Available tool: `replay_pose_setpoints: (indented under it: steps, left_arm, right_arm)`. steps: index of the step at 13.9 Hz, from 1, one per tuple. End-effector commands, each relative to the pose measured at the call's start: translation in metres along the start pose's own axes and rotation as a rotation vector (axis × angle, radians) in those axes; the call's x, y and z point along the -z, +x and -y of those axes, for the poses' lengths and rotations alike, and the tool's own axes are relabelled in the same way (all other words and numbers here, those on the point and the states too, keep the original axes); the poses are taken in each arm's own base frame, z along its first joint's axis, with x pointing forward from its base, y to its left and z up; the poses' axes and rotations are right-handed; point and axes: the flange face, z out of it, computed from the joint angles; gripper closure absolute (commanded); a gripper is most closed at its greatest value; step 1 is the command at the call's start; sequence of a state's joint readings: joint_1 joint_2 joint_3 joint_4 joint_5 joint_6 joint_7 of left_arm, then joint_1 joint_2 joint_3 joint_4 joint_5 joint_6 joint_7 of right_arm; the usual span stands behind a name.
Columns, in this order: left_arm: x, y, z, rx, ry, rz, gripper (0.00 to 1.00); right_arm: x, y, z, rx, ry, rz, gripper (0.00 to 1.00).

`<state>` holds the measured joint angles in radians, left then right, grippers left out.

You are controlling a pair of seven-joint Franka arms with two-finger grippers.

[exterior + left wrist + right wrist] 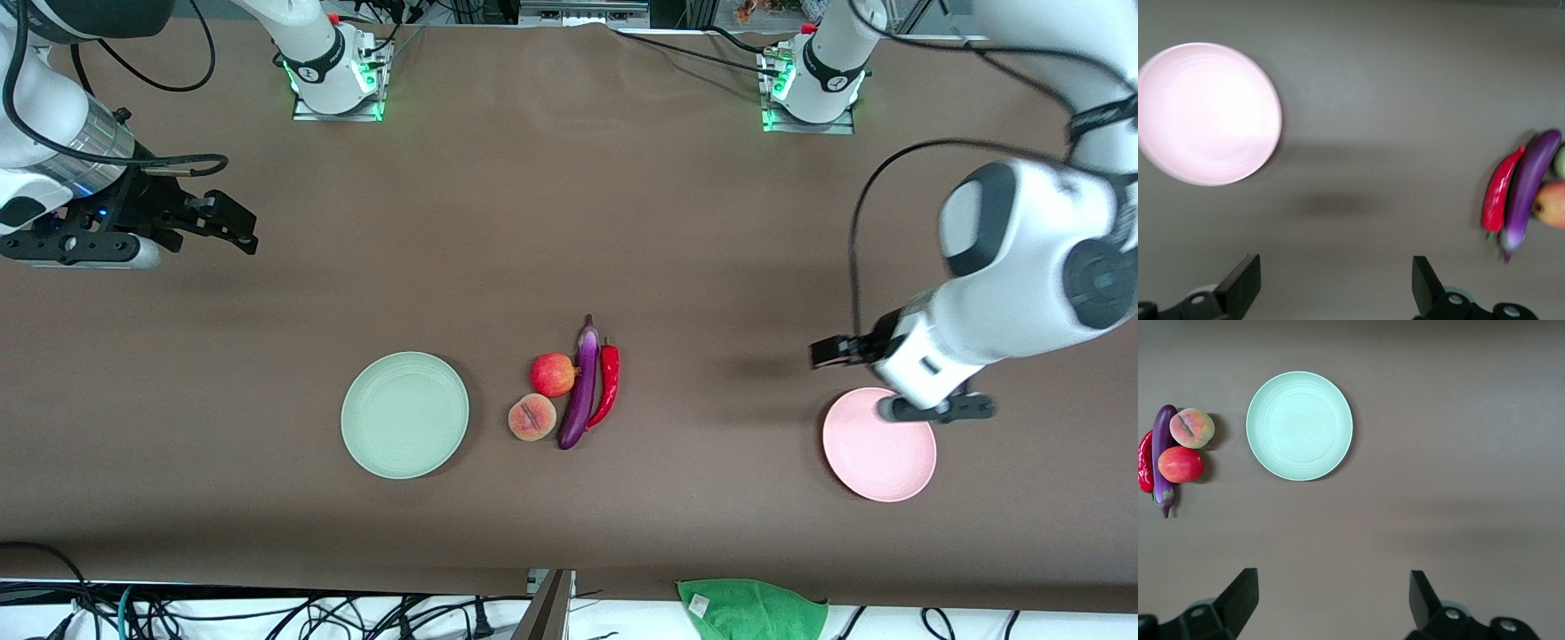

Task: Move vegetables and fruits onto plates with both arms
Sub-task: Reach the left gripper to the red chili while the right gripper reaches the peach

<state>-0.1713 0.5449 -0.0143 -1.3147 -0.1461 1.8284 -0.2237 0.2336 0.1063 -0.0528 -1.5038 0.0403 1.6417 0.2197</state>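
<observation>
Covering the table (569, 222), brown cloth (green cloth (751, 609) at edge).

The right arm (53, 133) reaches out from its base toward its own end of the counter (569, 222), its wrist bent so the right pincer (233, 224) hangs in the air above bare counter with its fingers (1238, 597) spread wide and holding nothing. The left arm (1031, 240) folds down at its own end, and the left pincer (822, 352) hovers well above the counter, its fingers (1241, 283) likewise wide apart and empty.
</observation>
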Motion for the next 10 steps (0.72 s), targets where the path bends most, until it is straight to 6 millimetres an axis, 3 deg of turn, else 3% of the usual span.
replay_pose_setpoints:
  steps: [1, 2, 4, 7, 10]
  left_arm:
    - [-0.075, 0.013, -0.053, -0.026, -0.018, -0.043, 0.00]
    - [-0.101, 0.012, -0.076, -0.037, -0.026, -0.065, 0.00]
    - [-0.146, 0.018, -0.085, 0.016, -0.035, -0.077, 0.00]
    - [-0.187, -0.011, -0.154, -0.040, -0.031, -0.102, 0.00]
    - [-0.210, -0.027, -0.185, -0.020, -0.035, -0.117, 0.00]
  right_arm:
    - [0.005, -0.003, -0.002, 0.012, -0.008, -0.004, 0.00]
    - [0.005, -0.003, -0.003, 0.009, -0.010, -0.003, 0.00]
    - [0.005, -0.003, -0.002, 0.011, -0.009, -0.003, 0.00]
    - [0.005, -0.003, -0.002, 0.011, -0.009, -0.003, 0.00]
    - [0.004, -0.001, -0.001, 0.021, -0.003, -0.001, 0.00]
